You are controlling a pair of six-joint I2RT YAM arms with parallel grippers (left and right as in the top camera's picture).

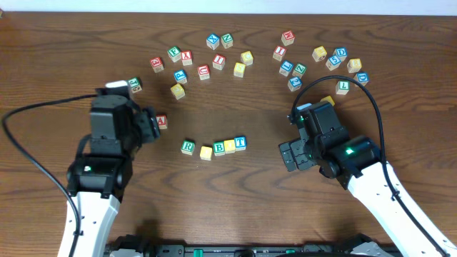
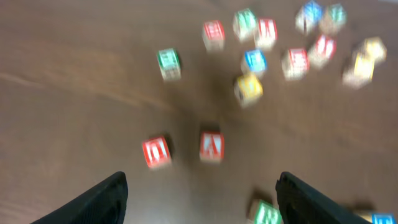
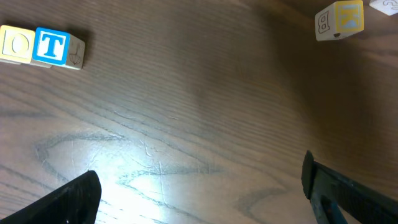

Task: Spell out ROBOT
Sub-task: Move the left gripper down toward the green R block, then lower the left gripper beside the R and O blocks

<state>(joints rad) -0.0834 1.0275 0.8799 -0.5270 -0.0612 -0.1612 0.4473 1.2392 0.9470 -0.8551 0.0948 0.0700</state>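
A dark wooden tabletop [image 1: 235, 107] is seen, and near its middle five letter blocks are set in a row so that the word is read from the robot's side. The R block [image 1: 188, 147] is followed by a yellow block [image 1: 206, 152] whose letter cannot be read from overhead, then the B block [image 1: 219, 148], a yellow O block [image 3: 15, 43] and the T block [image 3: 53, 46] touching it. The R block stands slightly apart from the other four; the word is judged legible, and the spelling essentially done. The spare blocks [image 1: 203, 71] are scattered well apart toward the far edge, so the row is not confused with them. A red A block [image 1: 161, 121] lies just beside the left claw [image 2: 200, 186], whose fingers are spread with nothing between them. The right claw [image 3: 200, 171] is likewise wide apart and empty, over bare wood to the right of the row.
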